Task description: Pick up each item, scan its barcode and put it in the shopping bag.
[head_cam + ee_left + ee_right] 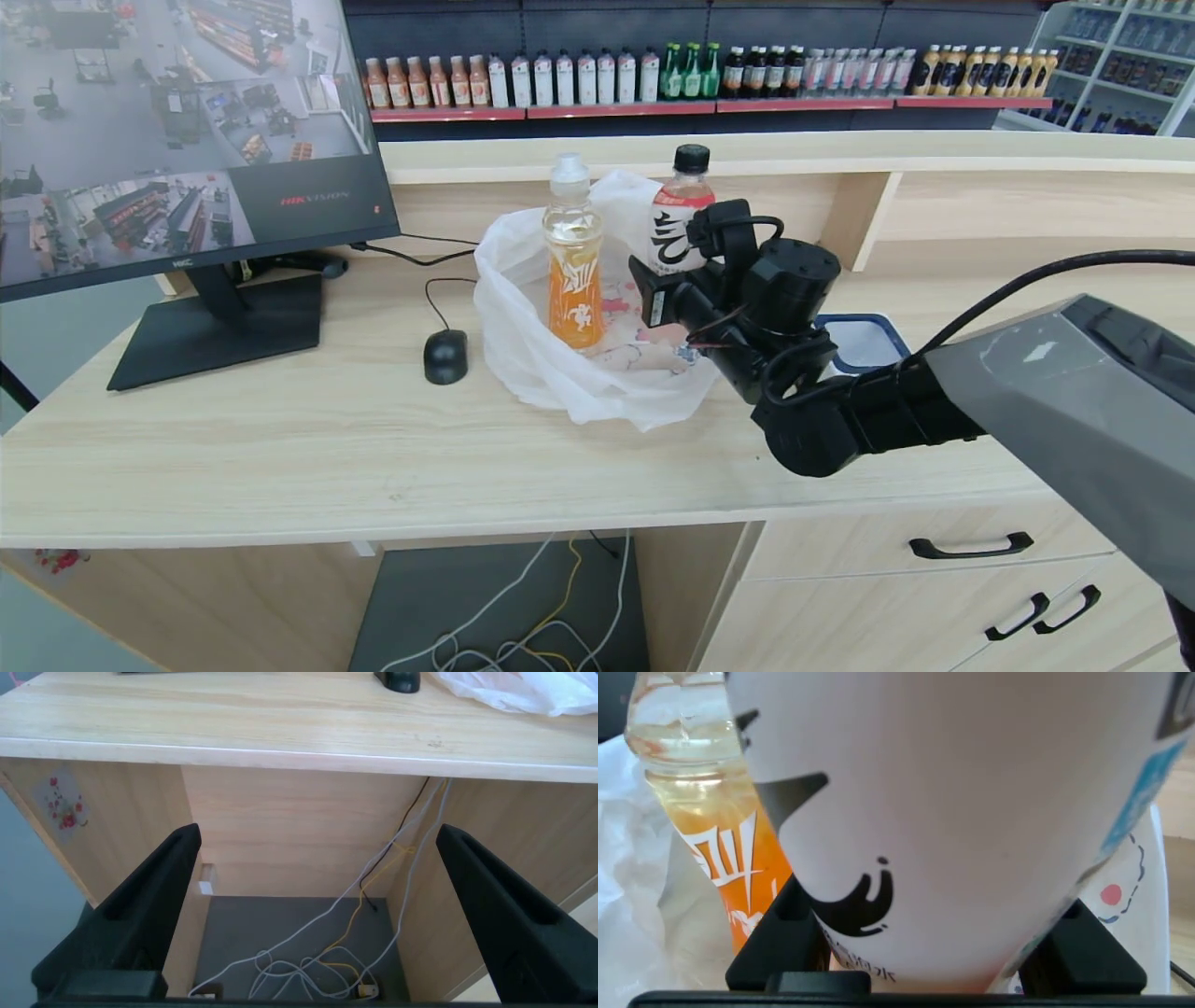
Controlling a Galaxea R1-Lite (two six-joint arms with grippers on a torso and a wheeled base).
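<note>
Wooden worktop [280, 448] of a shop checkout carries the shopping bag [523, 345], where the right gripper [665, 285] holds a white-labelled bottle [680, 219] upright between its fingers at the bag's mouth, an orange bottle [573, 271] standing inside just beside them. Bagging looks to be the step in hand; next, the held bottle wants lowering clear of its neighbour before the fingers part. The left gripper [318, 835] hangs just above worktop height, fingers wide and empty.
</note>
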